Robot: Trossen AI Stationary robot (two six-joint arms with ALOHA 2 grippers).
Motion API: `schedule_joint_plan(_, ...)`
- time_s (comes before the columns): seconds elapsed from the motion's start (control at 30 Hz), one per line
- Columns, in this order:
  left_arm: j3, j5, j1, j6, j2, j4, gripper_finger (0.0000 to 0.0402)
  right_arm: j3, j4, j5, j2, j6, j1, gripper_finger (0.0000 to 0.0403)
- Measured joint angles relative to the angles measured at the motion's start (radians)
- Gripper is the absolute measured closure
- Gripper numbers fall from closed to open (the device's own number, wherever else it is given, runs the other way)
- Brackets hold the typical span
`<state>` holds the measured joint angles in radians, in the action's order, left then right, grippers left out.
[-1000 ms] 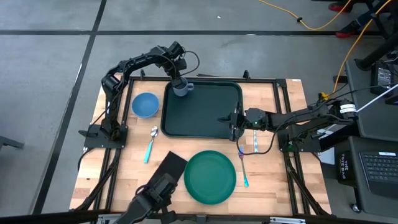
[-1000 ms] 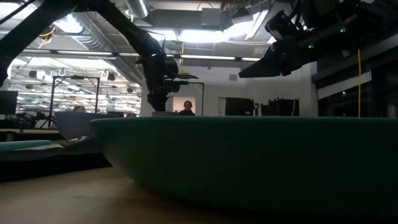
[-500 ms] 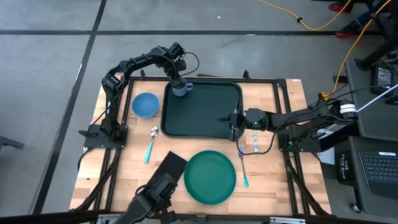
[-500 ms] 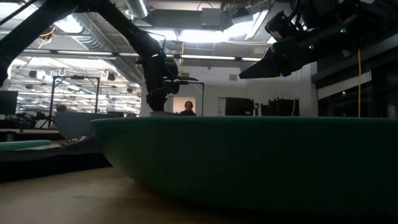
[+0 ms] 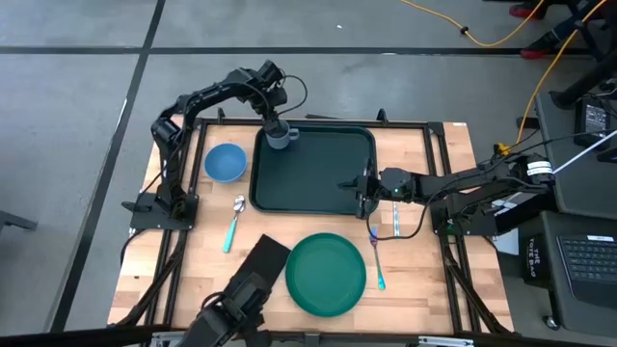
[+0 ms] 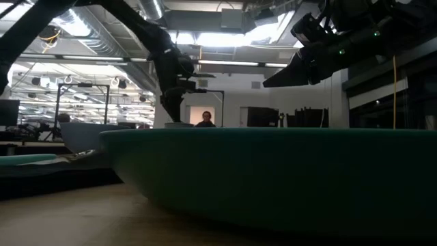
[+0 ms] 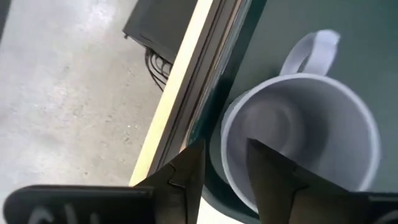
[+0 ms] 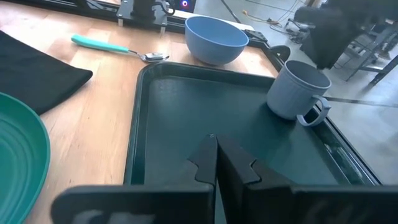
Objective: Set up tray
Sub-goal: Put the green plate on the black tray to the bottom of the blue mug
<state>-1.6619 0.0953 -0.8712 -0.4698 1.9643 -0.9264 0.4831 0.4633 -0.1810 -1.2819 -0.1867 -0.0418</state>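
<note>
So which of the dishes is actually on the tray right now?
Only the grey-blue mug, standing upright in a far corner of the tray. The blue bowl and the green plate sit on the bare wood beside it.

One tray (image 5: 313, 169), one mug (image 5: 281, 136), one blue bowl (image 5: 226, 162), one round green plate (image 5: 326, 274), one black cloth (image 5: 260, 258). Cutlery with teal handles: one spoon (image 5: 234, 221), two pieces (image 5: 377, 253) at centre right. Three robot arms.

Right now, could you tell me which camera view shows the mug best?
The right wrist view: the whole mug, handle included, upright in the tray corner. The left wrist view shows only its rim, inside and handle, the high view has it partly under the left gripper, and the low view barely shows it.
</note>
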Motion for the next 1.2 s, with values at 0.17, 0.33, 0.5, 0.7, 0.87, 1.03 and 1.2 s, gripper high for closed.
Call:
schedule_joint_plan(0.17,0.000,-0.006,0.023,0.003,-0.060,-0.020,0.0286,0.000,-0.001,0.000,0.000,0.000,0.000,0.0393)
schedule_joint_plan(0.33,-0.001,-0.011,0.058,0.003,-0.132,-0.040,0.0291,0.000,-0.001,0.000,0.000,0.000,0.000,0.0393)
schedule_joint_plan(0.5,-0.002,-0.015,0.097,0.020,-0.217,-0.042,0.0302,0.000,-0.001,0.000,0.000,0.000,0.000,0.0393)
schedule_joint_plan(0.7,0.031,-0.012,0.135,0.014,-0.331,-0.011,0.0338,0.000,0.006,0.000,0.000,0.000,0.001,0.0393)
schedule_joint_plan(0.87,0.184,0.021,0.144,0.045,-0.452,0.112,0.0394,0.000,0.008,-0.001,0.000,-0.003,0.014,0.0393)
schedule_joint_plan(1.03,0.405,0.046,0.154,0.097,-0.583,0.266,0.0399,0.000,0.014,-0.001,0.000,-0.020,0.020,0.0393)
schedule_joint_plan(1.2,0.615,0.047,0.190,0.122,-0.719,0.438,0.0399,0.000,0.019,-0.002,0.000,-0.022,0.020,0.0393)
